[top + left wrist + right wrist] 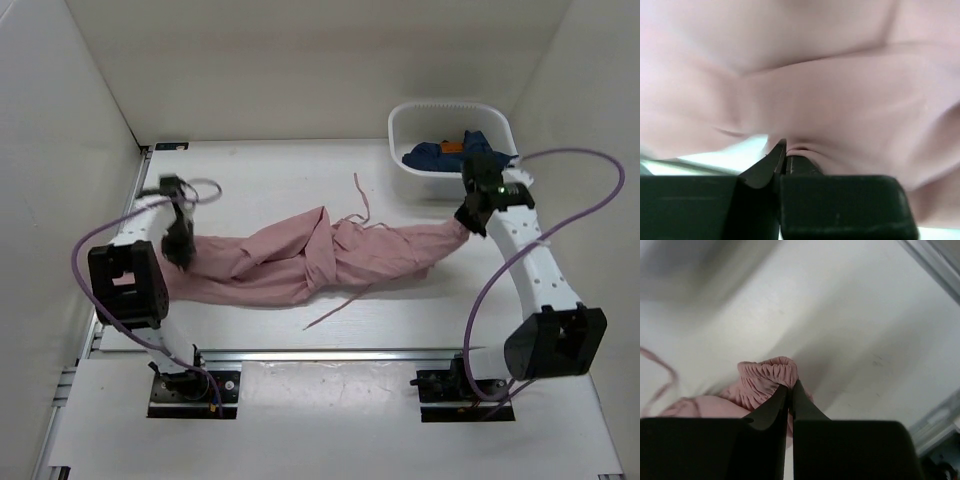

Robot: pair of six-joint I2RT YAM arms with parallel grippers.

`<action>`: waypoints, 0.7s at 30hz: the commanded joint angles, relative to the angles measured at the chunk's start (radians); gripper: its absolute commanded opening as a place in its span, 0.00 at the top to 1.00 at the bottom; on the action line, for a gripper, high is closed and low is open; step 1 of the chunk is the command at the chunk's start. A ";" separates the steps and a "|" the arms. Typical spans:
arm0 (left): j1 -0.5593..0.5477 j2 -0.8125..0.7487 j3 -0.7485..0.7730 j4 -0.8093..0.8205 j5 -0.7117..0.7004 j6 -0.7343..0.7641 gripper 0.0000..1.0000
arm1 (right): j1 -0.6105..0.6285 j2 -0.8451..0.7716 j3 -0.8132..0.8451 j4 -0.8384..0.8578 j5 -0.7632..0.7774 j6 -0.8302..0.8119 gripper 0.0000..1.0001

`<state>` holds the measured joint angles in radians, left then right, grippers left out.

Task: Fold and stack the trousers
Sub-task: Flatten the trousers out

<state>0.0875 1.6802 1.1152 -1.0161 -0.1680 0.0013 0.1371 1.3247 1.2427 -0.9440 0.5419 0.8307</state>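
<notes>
Trousers (290,262) stretched between left end effector (180,250) and right end effector (467,222), both clamped on fabric

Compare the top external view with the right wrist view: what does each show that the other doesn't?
Only top external: the trousers stretched full length between both arms, the left jaws at their left end, and the white basket holding a dark blue garment. Only right wrist: the gathered elastic edge pinched in the right jaws. Both: pink fabric, right jaws, white table.
</notes>
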 commanded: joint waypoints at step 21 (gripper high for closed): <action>0.392 -0.530 -0.339 0.031 -0.292 -0.001 0.00 | -0.195 -0.186 -0.233 -0.007 -0.048 0.042 1.00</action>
<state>0.4221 1.2461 0.7876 -0.9550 -0.4126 0.0051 -0.0498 1.1584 1.0546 -0.9379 0.4644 0.8368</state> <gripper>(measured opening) 0.972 0.017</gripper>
